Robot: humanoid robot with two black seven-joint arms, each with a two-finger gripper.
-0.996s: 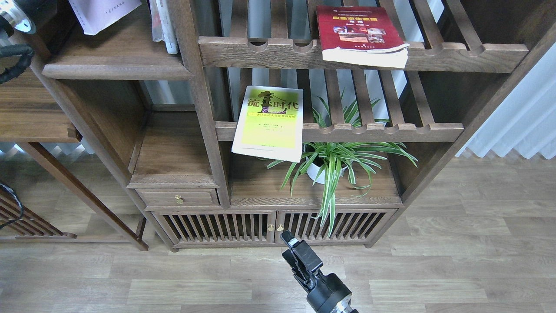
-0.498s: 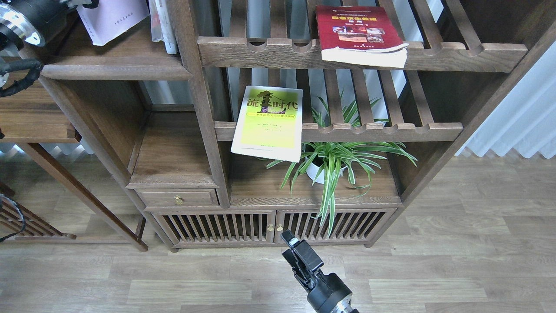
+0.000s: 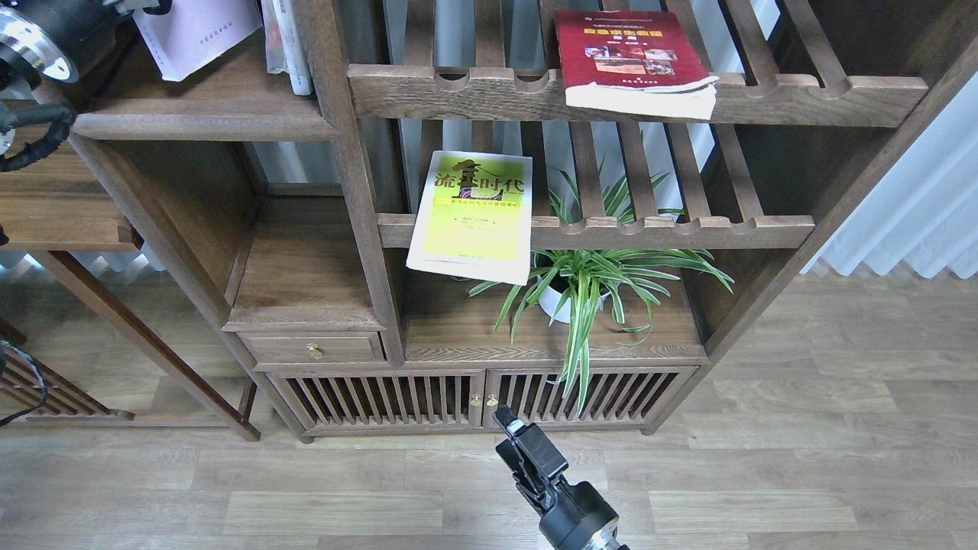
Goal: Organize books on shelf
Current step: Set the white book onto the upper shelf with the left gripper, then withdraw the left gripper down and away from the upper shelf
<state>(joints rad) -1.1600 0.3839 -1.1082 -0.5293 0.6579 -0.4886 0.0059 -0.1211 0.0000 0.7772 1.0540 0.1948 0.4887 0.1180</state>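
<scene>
The pale lavender-white book point(image 3: 200, 34) stands tilted over the solid dark-brown shelf point(image 3: 206, 118) at the top left. My left gripper point(image 3: 145, 6) is cut off by the top edge, its dark fingers at the book's upper left corner, gripping it. The yellow-green book point(image 3: 472, 218) with black characters lies on the middle slatted rack and overhangs its front rail. On the upper slatted rack lies the dark red book point(image 3: 630, 57). My right gripper point(image 3: 506, 418) hangs low at bottom centre, in front of the cabinet doors, dark, its fingers not separable.
Thin white books point(image 3: 286, 46) stand upright at the shelf's right end against a post. A spider plant in a white pot point(image 3: 569, 294) sits under the middle rack. A small drawer point(image 3: 313, 347) and slatted doors point(image 3: 481, 397) are below.
Over the last second my left arm and the lavender book shifted slightly right and down together, then stopped. The right arm and the other books have not moved.
</scene>
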